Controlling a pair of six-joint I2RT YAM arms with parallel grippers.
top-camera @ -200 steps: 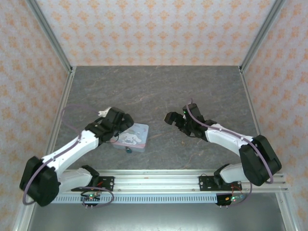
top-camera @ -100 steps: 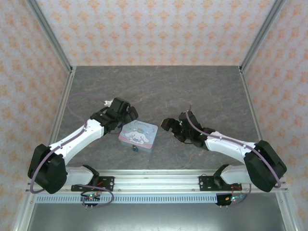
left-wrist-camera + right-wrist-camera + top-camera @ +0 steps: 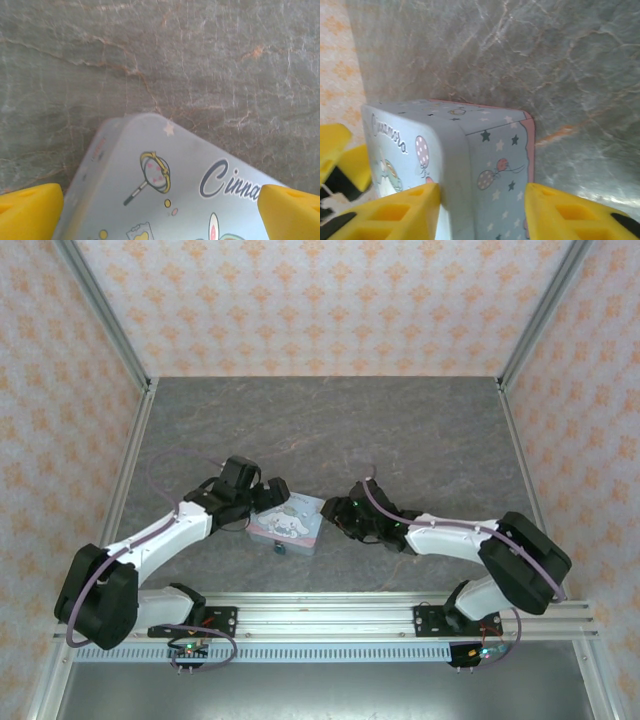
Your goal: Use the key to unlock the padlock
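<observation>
Straddling, left: my left gripper [image 3: 160, 220] gapes wide over the tin [image 3: 165, 180], holding nothing.
Right gripper [image 3: 482, 215]: I see it closing around the tin's corner, empty.
Padlock [image 3: 280, 549]: just beside tin's near edge.

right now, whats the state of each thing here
tin: lid shut, lying flat
padlock: at the tin's near edge, too small to tell if locked
left gripper: open, above the tin
right gripper: closing, fingers either side of the tin's corner
</observation>
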